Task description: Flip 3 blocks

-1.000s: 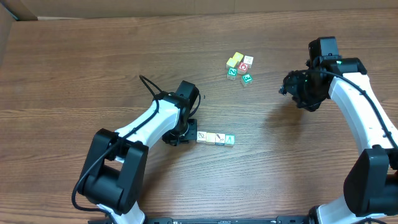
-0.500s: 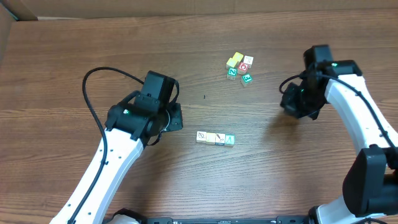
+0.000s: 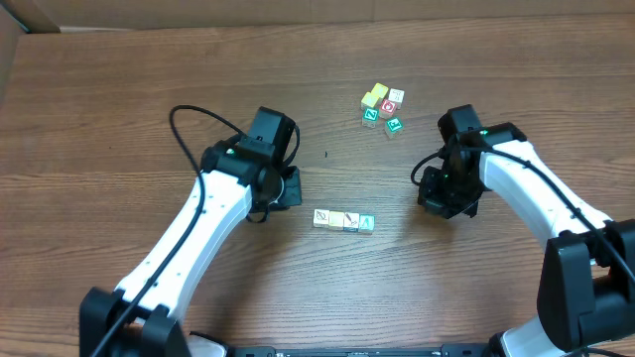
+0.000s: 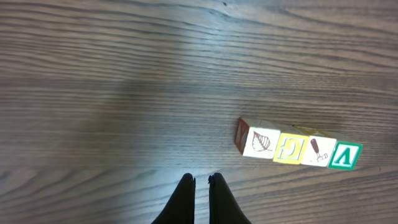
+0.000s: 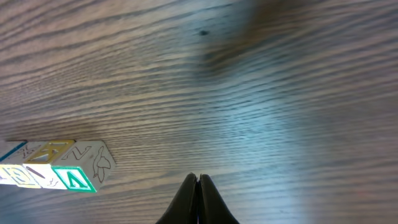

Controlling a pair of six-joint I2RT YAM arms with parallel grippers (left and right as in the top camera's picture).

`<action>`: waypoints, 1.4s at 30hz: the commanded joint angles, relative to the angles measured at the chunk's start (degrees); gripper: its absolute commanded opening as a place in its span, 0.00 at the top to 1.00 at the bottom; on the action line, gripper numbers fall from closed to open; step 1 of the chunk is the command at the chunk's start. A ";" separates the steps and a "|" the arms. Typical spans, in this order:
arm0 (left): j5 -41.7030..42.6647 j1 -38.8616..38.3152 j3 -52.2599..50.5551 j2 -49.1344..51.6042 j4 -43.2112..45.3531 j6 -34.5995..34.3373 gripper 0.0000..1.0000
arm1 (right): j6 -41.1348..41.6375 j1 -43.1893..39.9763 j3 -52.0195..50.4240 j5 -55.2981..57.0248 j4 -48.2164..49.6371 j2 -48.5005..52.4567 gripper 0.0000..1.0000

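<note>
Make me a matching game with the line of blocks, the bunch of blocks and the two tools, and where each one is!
Things:
1. line of blocks
2. bunch of blocks
3. left tool
4. right tool

Places:
A. beside the line, on its right
B. farthest back, loose and jumbled
C. beside the line, on its left
D. between the two tools

Pairs: 1-D, 2-B, 3-C, 4-A.

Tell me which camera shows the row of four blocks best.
Left wrist: the row of four blocks sits whole and close, with each top mark readable. Overhead shows the whole row, but tiny, with its marks indistinct. Right wrist catches only part of it, cut off at the left frame edge.
</note>
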 commanded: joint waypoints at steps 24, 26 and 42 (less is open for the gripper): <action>0.74 -0.15 -0.68 16.06 4.55 4.81 0.96 | 16.61 12.68 -14.71 0.63 26.38 -0.59 0.96; 2.95 -0.20 -0.70 16.06 4.37 5.75 0.96 | 16.59 13.07 -14.69 0.63 26.82 -0.59 0.96; 8.66 -0.83 -7.76 16.06 14.73 3.74 0.96 | 16.59 14.69 -14.69 0.35 29.57 -0.59 0.96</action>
